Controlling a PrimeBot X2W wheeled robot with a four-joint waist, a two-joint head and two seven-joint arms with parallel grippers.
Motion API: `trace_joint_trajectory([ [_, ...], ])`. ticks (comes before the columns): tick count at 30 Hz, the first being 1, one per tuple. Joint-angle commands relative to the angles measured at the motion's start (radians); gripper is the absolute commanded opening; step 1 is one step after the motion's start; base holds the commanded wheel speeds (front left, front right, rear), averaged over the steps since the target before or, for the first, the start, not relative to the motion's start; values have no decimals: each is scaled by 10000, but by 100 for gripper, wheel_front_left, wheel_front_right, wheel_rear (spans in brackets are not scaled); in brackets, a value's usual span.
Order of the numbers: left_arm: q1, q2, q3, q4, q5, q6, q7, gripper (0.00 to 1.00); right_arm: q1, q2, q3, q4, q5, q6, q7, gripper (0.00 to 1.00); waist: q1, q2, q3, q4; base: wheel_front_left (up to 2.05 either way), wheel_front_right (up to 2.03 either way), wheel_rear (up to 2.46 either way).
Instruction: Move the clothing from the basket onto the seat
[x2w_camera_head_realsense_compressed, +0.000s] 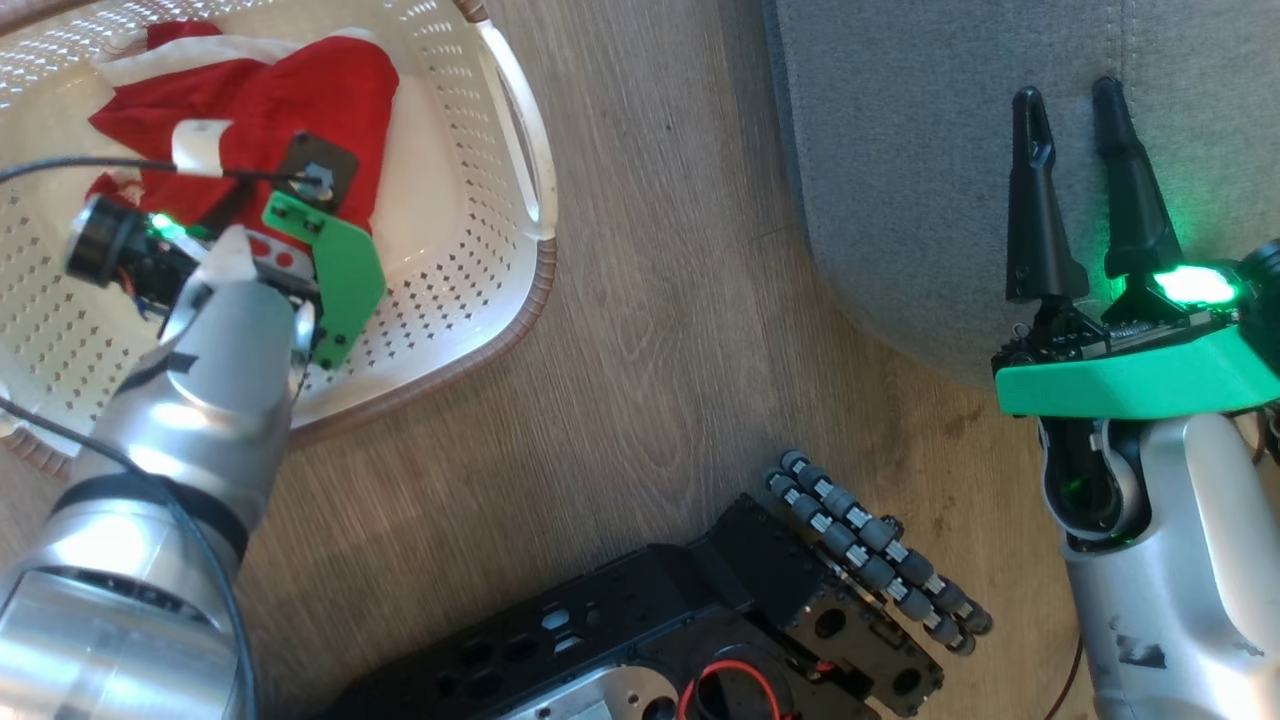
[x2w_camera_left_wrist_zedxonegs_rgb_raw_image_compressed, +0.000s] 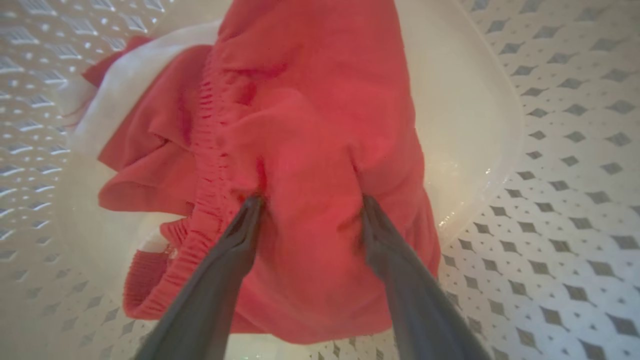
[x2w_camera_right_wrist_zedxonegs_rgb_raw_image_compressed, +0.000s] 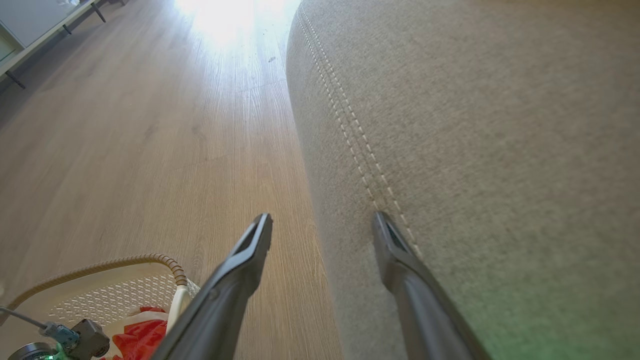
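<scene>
Though the wrist hides its tips in head view, left claw (x2w_camera_left_wrist_zedxonegs_rgb_raw_image_compressed: 310, 205) stands wide, fingertips (x2w_camera_left_wrist_zedxonegs_rgb_raw_image_compressed: 248, 212) dug into the red clothing (x2w_camera_left_wrist_zedxonegs_rgb_raw_image_compressed: 310, 100) in the basket (x2w_camera_left_wrist_zedxonegs_rgb_raw_image_compressed: 575, 150); white-trimmed piece (x2w_camera_left_wrist_zedxonegs_rgb_raw_image_compressed: 115, 100) mostly buried. Right claw (x2w_camera_head_realsense_compressed: 1067, 92) wide, empty, over the seat (x2w_camera_head_realsense_compressed: 900, 150) edge.

All-red garment (x2w_camera_left_wrist_zedxonegs_rgb_raw_image_compressed: 310, 125) is soft matt cloth with a puckered elastic band; the red-and-white garment (x2w_camera_left_wrist_zedxonegs_rgb_raw_image_compressed: 117, 102) is the same kind of soft fabric. Basket (x2w_camera_head_realsense_compressed: 440, 300) is smooth cream plastic full of little holes, glossy on the bottom, with a brown woven-look rim (x2w_camera_head_realsense_compressed: 528, 315). Seat (x2w_camera_right_wrist_zedxonegs_rgb_raw_image_compressed: 500, 125) is coarse matt grey fabric with stitched seams. Floor (x2w_camera_right_wrist_zedxonegs_rgb_raw_image_compressed: 150, 125) is wood-grain with a soft sheen. Left forearm (x2w_camera_head_realsense_compressed: 215, 370) looks like shiny silver metal.
</scene>
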Motion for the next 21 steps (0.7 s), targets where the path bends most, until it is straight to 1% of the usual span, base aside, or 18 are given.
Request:
trace_joint_trajectory([
  [1,7,222,27,-76,98,287,131,100,857,-2,74,386,150,-50,114,100,0,-1,8,-24,0,0,0],
  [2,-14,245,23,-72,98,406,208,100,879,10,80,380,152,-50,114,100,0,-1,11,-38,0,0,0],
  [6,-35,252,-20,-64,80,531,537,100,960,37,85,362,158,-50,114,100,0,-1,35,-66,0,0,0],
  [10,-90,227,-103,-58,41,431,994,100,1015,41,100,318,172,-50,114,100,0,-1,131,-87,0,0,0],
  [15,-180,219,-263,-56,34,191,1693,100,1061,28,112,193,158,-50,114,100,0,-1,285,-56,0,0,0],
  [19,-252,183,-444,-55,95,114,2319,100,1093,-43,147,238,121,-50,114,100,0,-1,375,-5,0,0,0],
  [20,-264,143,-419,-55,41,130,2414,98,1091,-53,145,247,118,-50,114,100,0,-1,386,1,0,0,0],
  [21,-271,111,-388,-55,-17,149,2488,48,1085,-62,142,257,117,-50,114,100,0,-1,392,3,0,0,0],
])
